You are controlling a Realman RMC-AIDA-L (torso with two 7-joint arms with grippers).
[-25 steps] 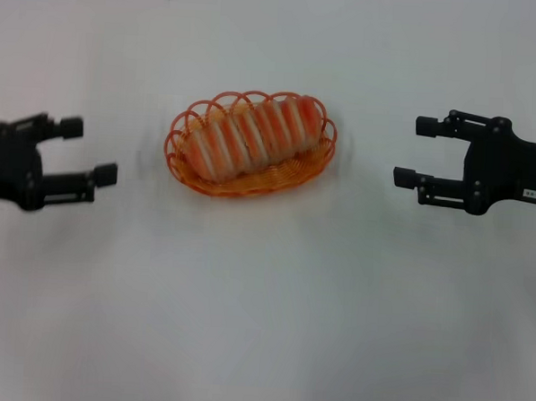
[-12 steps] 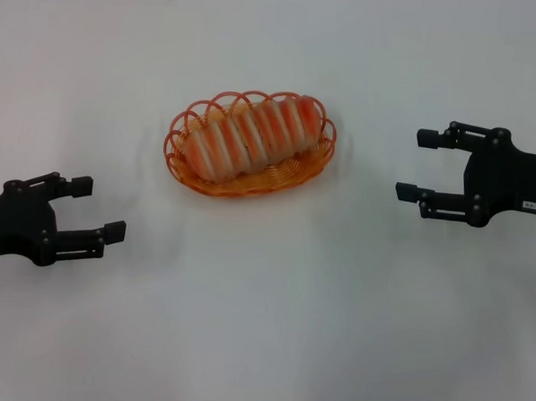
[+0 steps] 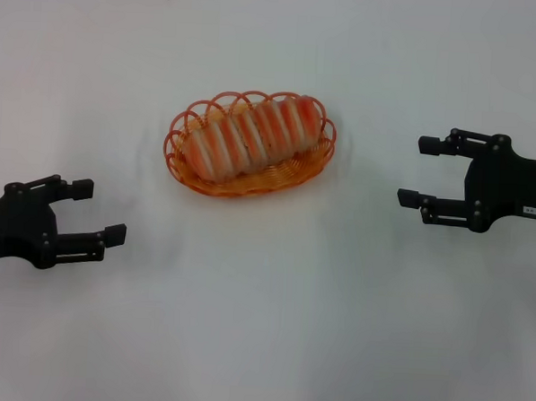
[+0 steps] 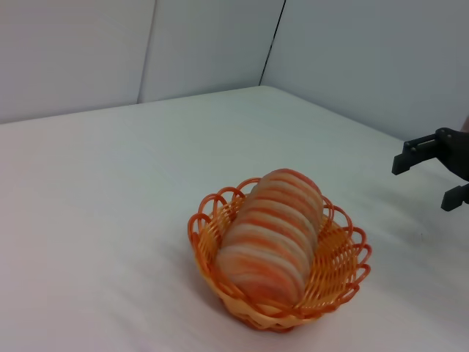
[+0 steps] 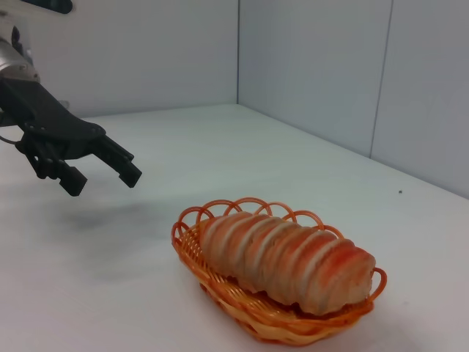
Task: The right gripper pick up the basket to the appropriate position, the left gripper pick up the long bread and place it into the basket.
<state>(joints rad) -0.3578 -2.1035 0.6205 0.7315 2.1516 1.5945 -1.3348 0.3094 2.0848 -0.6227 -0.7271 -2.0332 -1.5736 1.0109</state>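
Long bread (image 3: 251, 137): lying inside the basket (image 3: 182, 156), mid-table.
Left gripper (image 3: 98, 212): fingers apart, empty, well left of basket.
Right gripper (image 3: 418, 171): fingers apart, empty, well right.

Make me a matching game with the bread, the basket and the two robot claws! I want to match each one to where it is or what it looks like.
Column one:
1. long bread
2. basket
3. left gripper
4. right gripper

Column two:
A. orange, with a looped rim, standing on the white table
B. open, empty, on the right, with a white label on its arm
C. lying inside the basket
D. open, empty, low on the left, away from the basket

Pairs: 1-C, 2-A, 3-D, 4-B
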